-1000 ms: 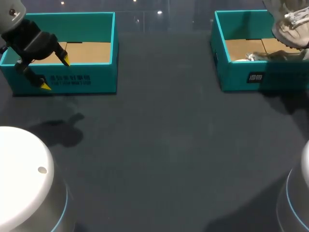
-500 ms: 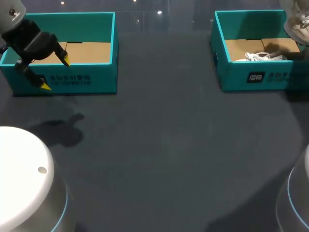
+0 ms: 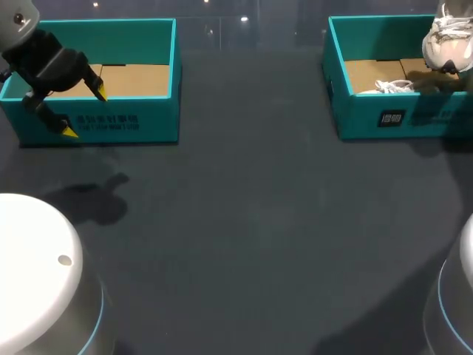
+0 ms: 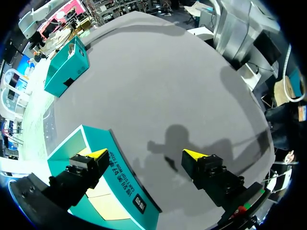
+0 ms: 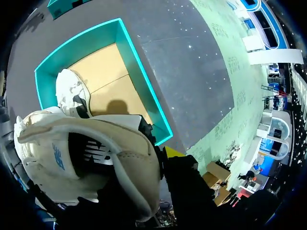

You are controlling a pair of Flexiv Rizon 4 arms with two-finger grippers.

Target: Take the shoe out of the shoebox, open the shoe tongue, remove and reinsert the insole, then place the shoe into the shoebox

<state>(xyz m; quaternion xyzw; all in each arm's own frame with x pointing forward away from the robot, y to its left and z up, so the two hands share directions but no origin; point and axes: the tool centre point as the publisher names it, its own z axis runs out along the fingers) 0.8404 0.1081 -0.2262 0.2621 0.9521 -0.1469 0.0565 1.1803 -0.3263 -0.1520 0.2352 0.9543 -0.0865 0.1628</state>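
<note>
Right gripper [image 5: 160,143] clamping a white sneaker [image 3: 446,38], holding it above the teal shoebox [image 3: 362,118] at the table's 1 o'clock, second sneaker [image 5: 72,93] lying inside it, left gripper [image 3: 84,112] hovering with fingers spread wide over the front wall of another teal box [image 3: 140,122] at 11 o'clock.

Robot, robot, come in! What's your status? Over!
Left gripper open at left teal cardboard shoebox. Right gripper shut on white sneaker, held above right teal shoebox. Nothing in the way.

Left gripper [image 3: 84,112] hangs at the far left, fingers spread wide, nothing between them. Right gripper [image 5: 161,156] is raised, clamped on the shoe [image 5: 112,139]
</note>
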